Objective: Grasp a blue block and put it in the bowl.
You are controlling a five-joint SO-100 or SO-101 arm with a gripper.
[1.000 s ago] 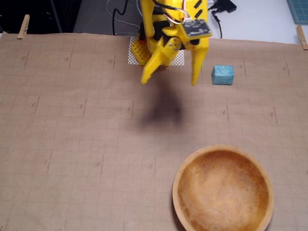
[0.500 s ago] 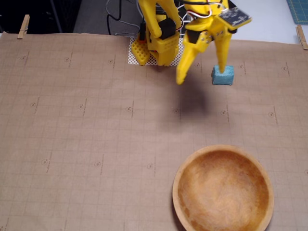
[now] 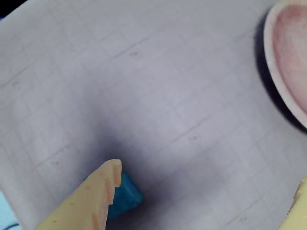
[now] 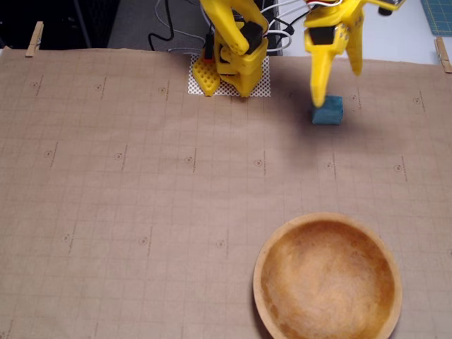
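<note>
We count one table (image 4: pixel 141 212), covered by a single sheet of brown gridded paper held by two clothespins at the far corners, one at the left (image 4: pixel 34 39) and one at the right (image 4: pixel 442 54). On it sit one bowl (image 4: pixel 327 220), one yellow arm (image 4: pixel 233 42) and one blue block (image 4: pixel 330 111).

The bowl is near the lower right of the fixed view, its lower rim cut off by the picture's edge. In the wrist view only an arc of its pale rim (image 3: pixel 273 62) shows at the upper right, washed out in colour.

The arm's base stands on a small patch of white mesh (image 4: pixel 198 83) at the far side of the table, and its upper parts run out of the top of the picture. The jaws (image 4: pixel 337 86) are spread wide, one finger (image 4: pixel 319 88) pointing down at the block's left top edge and the other raised behind it; whether the finger touches the block we cannot tell.

The block lies on the paper well apart from the bowl, at the far right. In the wrist view a toothed finger (image 3: pixel 96 196) hides much of it, so only a blurred teal corner (image 3: pixel 125 194) shows.

Half a second ago the jaws hung to the left of the block; they have swung right and now have one finger over it. Block and bowl have not moved.
</note>
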